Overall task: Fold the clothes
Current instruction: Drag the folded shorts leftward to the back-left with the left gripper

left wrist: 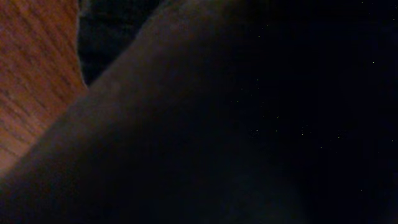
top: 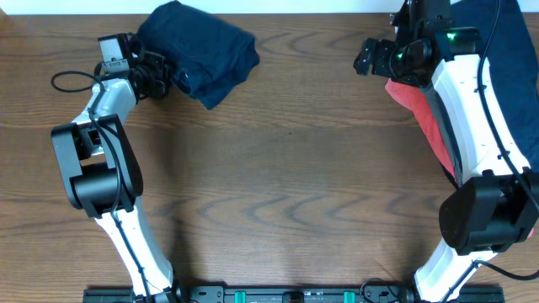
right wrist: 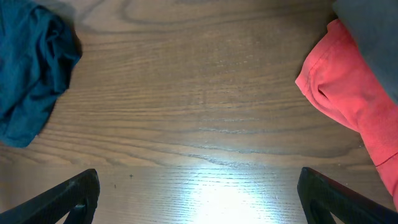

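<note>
A dark navy garment (top: pixel 202 50) lies bunched at the table's far left-centre. My left gripper (top: pixel 171 81) is pushed into its left edge. In the left wrist view dark cloth (left wrist: pixel 249 124) fills nearly the whole frame and hides the fingers, so I cannot tell whether they are shut. My right gripper (top: pixel 365 57) hovers at the far right, open and empty, with its fingers wide apart over bare wood (right wrist: pixel 199 199). A red garment (top: pixel 424 114) lies under the right arm; it also shows in the right wrist view (right wrist: pixel 348 99). The navy garment shows at the left of that view (right wrist: pixel 31 68).
A large dark blue cloth (top: pixel 515 76) covers the table's far right corner, beside the red garment; a part of it shows in the right wrist view (right wrist: pixel 373 37). The wooden table (top: pixel 286 168) spreads between the arms. A black rail (top: pixel 286 295) runs along the front edge.
</note>
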Tool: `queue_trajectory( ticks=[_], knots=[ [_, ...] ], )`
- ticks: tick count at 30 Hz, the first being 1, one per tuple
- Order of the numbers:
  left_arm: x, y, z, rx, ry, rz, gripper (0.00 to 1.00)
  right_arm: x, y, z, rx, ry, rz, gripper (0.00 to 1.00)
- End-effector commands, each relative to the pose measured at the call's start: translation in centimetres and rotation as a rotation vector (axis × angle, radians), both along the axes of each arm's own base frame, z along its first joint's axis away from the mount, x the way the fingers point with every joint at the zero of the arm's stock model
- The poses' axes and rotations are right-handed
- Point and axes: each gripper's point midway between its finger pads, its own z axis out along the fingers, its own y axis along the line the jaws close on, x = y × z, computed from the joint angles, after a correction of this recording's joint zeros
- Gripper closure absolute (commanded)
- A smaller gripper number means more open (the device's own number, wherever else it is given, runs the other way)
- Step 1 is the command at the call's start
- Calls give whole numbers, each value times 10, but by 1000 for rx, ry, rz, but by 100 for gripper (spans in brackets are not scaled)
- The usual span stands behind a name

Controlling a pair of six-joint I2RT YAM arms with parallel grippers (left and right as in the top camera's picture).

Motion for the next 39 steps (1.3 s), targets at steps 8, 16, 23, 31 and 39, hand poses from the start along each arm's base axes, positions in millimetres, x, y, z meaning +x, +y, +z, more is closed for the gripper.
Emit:
queue_trajectory(
  ticks=[8, 16, 23, 31, 39],
  knots=[
    [8, 69, 25, 38, -27, 307, 94, 2, 1, 3, -28, -22, 27, 1],
    [6, 89, 21, 79, -4, 431, 94, 7, 2, 5, -26, -45, 26, 1],
    [-3, 78, 10, 217, 22, 268, 94, 11, 2, 7, -23, -60, 22, 1],
    [-46, 63, -23, 454, 157, -115, 74, 13, 3, 7, -22, -69, 23, 1],
    [-64, 70, -32, 619, 197, -310, 14, 14, 3, 7, -22, -72, 23, 1]
  ],
)
